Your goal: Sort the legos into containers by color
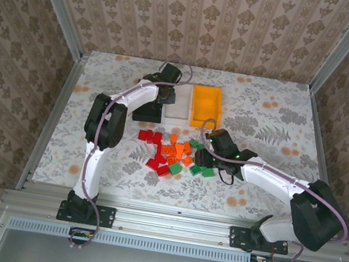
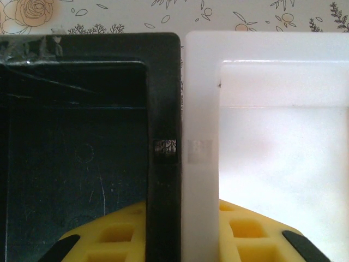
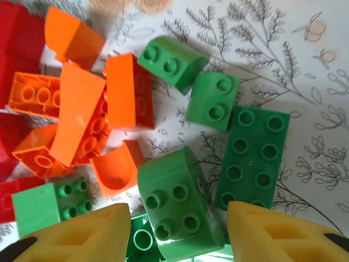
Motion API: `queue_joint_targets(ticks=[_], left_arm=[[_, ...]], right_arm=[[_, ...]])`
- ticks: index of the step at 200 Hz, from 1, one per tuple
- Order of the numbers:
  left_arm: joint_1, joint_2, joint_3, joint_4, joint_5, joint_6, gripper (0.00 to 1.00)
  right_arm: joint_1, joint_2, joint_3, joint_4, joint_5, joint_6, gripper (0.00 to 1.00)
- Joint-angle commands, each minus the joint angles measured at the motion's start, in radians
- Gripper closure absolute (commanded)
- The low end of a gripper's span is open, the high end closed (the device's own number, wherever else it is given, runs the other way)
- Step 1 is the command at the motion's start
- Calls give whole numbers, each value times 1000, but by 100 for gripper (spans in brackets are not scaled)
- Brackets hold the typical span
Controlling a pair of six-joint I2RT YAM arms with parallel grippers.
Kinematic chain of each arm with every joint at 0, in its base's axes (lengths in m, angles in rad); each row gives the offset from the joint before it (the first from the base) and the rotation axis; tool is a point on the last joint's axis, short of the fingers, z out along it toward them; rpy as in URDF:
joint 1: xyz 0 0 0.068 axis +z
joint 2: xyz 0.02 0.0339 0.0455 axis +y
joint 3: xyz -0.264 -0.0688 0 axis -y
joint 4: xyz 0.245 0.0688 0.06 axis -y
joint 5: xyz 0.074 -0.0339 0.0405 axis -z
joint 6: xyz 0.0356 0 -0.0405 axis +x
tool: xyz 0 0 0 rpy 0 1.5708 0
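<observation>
Both arm bases sit at the bottom edge in the top view. Left arm stretches out to the bins at the far side, with the left pincer down at the black/white end. The orange bin is at the right end of the row. The legos are a loose pile on the counter just in front of the bins: red on the left, orange in the middle, green on the right. The right pincer is low over the green side.

Left wrist: yellow fingers sit one in the black bin and one in the white bin. So the pincer is clamped on the joined walls between them.

Right wrist: fingers stand apart with a rounded green brick between them. Doesn't look squeezed, so it's open and holding nothing. A long green brick lies just right of it, orange bricks are to the left, and red ones are at the left edge.
</observation>
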Motion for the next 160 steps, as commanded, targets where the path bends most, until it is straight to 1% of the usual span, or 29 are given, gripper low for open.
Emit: queue_joint_targets(ticks=[1, 23, 51, 80, 102, 116, 122, 152, 155, 160], left_arm=[[-3, 20, 49, -11, 46, 16, 72], [-1, 27, 63, -22, 63, 30, 65], [14, 26, 68, -18, 104, 40, 63], [24, -40, 49, -11, 165, 58, 56], [22, -163, -11, 16, 206, 93, 46], [25, -264, -80, 37, 207, 99, 41], [26, -306, -115, 52, 202, 100, 36], [43, -581, -420, 189, 208, 51, 18], [70, -608, -451, 202, 212, 46, 17], [80, -651, -500, 221, 216, 38, 14]], right_arm=[[28, 46, 37, -46, 53, -35, 49], [53, 68, 55, -60, 90, -45, 48], [61, 88, 65, -62, 112, -51, 47], [67, 113, 82, -72, 128, -56, 47], [73, 131, 99, -85, 154, -68, 47], [79, 143, 109, -92, 164, -75, 47], [83, 149, 113, -99, 174, -75, 48], [103, 172, 124, -97, 183, -75, 50], [106, 176, 128, -98, 187, -75, 50], [109, 181, 131, -100, 191, -75, 50]])
